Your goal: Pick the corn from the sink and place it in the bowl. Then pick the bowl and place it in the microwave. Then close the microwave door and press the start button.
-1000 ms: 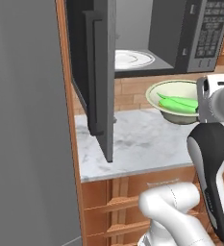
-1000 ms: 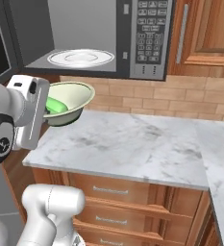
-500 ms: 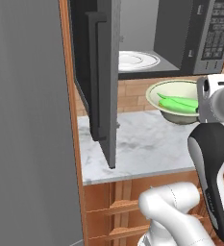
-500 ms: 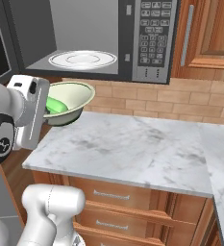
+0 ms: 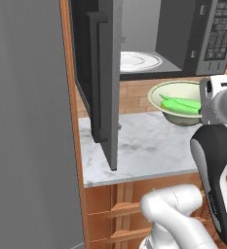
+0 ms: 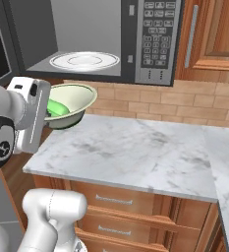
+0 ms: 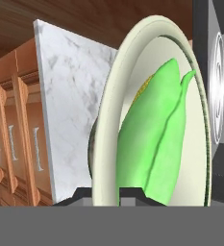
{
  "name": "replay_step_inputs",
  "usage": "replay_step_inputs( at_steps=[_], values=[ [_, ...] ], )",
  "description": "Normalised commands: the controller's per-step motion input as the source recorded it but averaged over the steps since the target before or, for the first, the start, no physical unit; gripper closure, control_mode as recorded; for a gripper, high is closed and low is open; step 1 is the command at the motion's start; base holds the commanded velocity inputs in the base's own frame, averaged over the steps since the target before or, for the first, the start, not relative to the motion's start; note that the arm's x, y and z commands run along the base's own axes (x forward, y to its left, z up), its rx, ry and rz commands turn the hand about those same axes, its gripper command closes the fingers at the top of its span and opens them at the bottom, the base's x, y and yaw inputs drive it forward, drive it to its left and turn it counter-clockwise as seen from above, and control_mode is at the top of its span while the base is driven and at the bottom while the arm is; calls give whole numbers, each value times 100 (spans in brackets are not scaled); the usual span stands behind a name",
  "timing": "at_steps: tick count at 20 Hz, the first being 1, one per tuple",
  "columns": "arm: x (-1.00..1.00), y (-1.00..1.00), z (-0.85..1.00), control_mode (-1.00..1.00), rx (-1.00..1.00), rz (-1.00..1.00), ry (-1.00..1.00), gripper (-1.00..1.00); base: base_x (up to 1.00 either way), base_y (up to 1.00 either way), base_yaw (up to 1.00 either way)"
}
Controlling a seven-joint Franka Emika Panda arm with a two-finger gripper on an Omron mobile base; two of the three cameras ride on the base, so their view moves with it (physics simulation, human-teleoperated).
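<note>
I see the corn (image 7: 154, 139) lying in the bowl (image 5: 173, 93), held above the marble counter (image 6: 135, 152) just below the open microwave (image 6: 150, 39) — my gripper (image 7: 105, 193) pinches the bowl's rim, door (image 5: 105, 82) swung wide.

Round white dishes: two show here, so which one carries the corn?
The bowl held up by the pincer, above the counter, with the corn inside. The glass plate lies bare on the microwave floor.
</note>
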Motion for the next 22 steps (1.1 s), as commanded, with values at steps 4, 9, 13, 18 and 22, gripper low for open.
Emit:
replay_step_inputs(
  at_steps=[4,9,13,18,22],
  values=[
    [0,0,0,100,0,0,0,100,0,0,0],
    [-1,0,10,-100,0,0,-2,100,0,0,0],
    [0,16,50,-100,0,0,-21,100,0,0,0],
    [24,35,79,-100,0,0,-16,100,0,0,0],
    [65,59,66,-100,0,0,-2,100,0,0,0]
  ],
)
